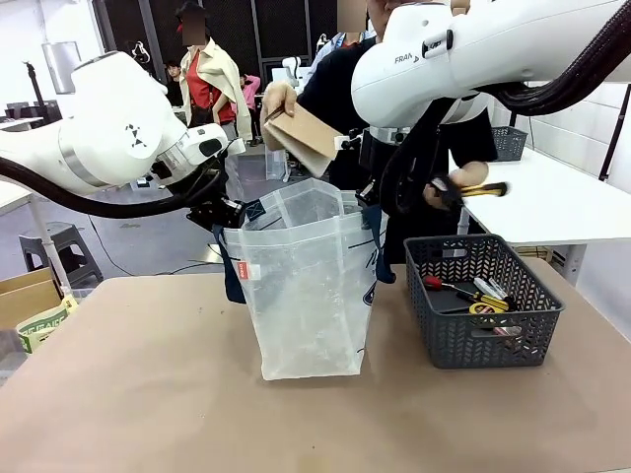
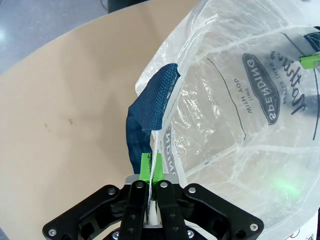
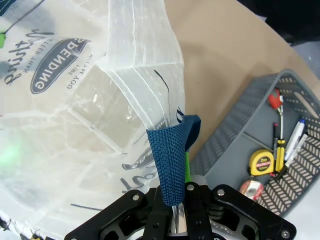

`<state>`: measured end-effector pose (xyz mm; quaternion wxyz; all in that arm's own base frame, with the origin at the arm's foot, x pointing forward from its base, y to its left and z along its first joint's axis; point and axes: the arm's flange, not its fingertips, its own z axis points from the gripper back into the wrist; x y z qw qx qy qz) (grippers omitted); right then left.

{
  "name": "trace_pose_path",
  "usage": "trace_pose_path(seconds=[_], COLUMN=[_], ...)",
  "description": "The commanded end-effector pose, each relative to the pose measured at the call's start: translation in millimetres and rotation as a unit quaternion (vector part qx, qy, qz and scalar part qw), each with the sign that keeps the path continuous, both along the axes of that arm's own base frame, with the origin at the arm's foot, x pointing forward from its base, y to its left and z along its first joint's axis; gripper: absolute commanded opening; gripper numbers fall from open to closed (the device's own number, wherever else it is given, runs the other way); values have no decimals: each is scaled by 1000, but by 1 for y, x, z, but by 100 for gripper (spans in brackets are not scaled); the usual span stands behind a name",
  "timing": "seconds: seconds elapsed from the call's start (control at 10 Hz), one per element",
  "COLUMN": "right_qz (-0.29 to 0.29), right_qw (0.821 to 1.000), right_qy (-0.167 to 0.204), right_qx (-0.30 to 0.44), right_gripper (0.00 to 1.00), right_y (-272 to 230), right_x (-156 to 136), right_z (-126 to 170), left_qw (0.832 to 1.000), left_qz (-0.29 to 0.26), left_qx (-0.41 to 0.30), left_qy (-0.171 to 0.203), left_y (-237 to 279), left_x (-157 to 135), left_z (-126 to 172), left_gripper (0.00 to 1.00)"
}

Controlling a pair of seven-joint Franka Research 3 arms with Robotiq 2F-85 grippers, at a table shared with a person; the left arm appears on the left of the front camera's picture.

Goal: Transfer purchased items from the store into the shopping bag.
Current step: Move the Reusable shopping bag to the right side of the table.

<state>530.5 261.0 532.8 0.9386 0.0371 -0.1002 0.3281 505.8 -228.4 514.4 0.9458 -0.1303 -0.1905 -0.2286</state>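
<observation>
Front view first: a matte tan surface (image 1: 148, 394), grey floor beyond it, and a white side table (image 1: 552, 202) off to the right. The shopping bag (image 1: 306, 286) stands upright mid-surface. It is crinkly translucent plastic with its mouth open, and the left end effector (image 1: 229, 212) has its left rim. Near it on the right sits a dark grey lattice basket (image 1: 483, 340) with the purchased items (image 1: 478, 294) inside. Across the surface, the person (image 1: 335, 89) holds a flat brown cardboard packet (image 1: 301, 133) above the bag, and a yellow-and-black tool (image 1: 483, 189) out to the side.

Left wrist view: the green pads (image 2: 145, 167) are pressed together on the bag's thin rim, right beside the coarse navy woven strap (image 2: 155, 105).

Right wrist view: the right end effector (image 3: 179, 197) is clamped tight at the opposite rim, with the second strap (image 3: 172, 160) folded over its fingers. Down in the basket are a round yellow tape measure (image 3: 261, 162) and a red-handled screwdriver (image 3: 276, 100).
</observation>
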Motion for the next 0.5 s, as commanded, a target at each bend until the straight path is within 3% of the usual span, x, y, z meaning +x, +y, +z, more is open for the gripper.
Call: trace_pose_path(seconds=[0.0,0.4], right_qz=[-1,-1], right_qw=[1000,1000], right_qy=[0,0], right_qx=[-2,-2], right_gripper=[0,0], right_y=[-2,-2], right_x=[0,0], right_z=[-1,-1], left_qw=[1000,1000], left_qz=[2,2], left_qx=[-1,-1], left_qy=[-3,-3], left_y=[2,2], left_x=[1,1], left_z=[2,2], left_gripper=[0,0])
